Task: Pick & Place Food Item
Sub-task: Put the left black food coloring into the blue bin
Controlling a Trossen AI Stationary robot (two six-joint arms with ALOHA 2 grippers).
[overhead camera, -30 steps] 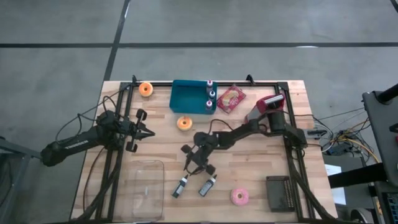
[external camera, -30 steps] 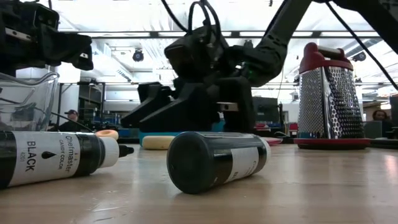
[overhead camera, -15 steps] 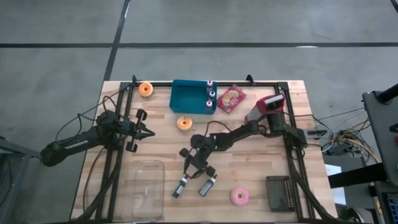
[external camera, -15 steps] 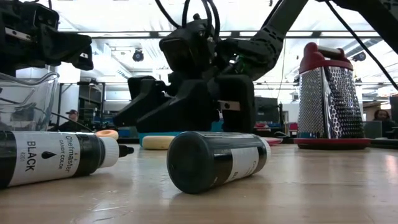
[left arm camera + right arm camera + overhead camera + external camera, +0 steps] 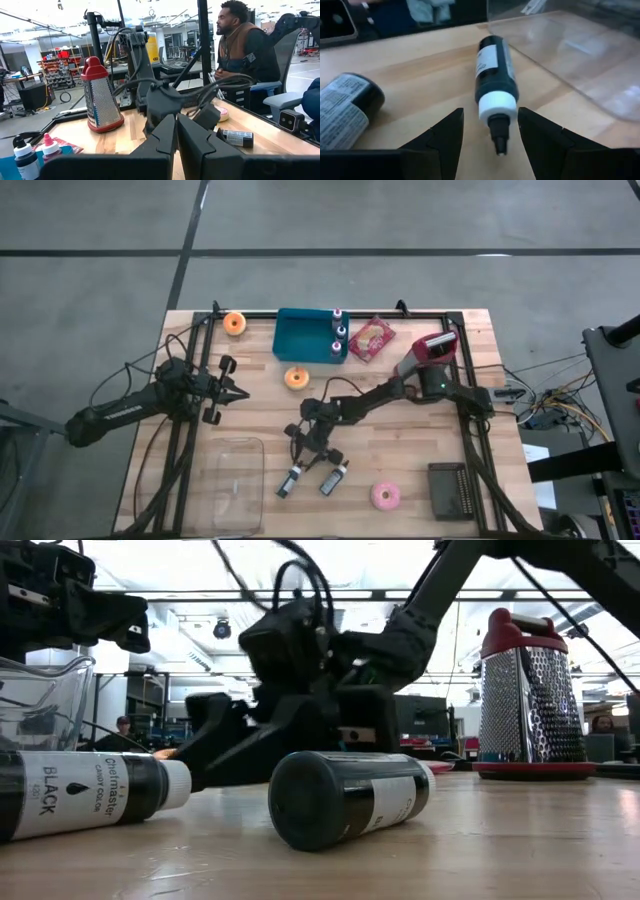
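Note:
Two black food-colour bottles lie on their sides on the wooden table: one (image 5: 290, 480) beside the clear container, the other (image 5: 333, 477) to its right. My right gripper (image 5: 308, 448) is low over the table just beyond them and open. In the right wrist view its fingers (image 5: 445, 135) stand on either side of the left bottle's white cap and nozzle (image 5: 498, 125) without touching. My left gripper (image 5: 240, 392) waits shut at the table's left, held level above it.
A clear plastic container (image 5: 232, 472) lies left of the bottles. A pink donut (image 5: 385, 496) and a dark block (image 5: 458, 490) lie near the front right. Orange donuts (image 5: 296, 377) (image 5: 234, 323), a blue tray (image 5: 305, 335) and a grater (image 5: 430, 352) stand farther back.
My right gripper has moved toward the table's near edge and slightly left, sinking low to the table, and now reaches the nozzle end of the left bottle. Both bottles have stayed where they were.

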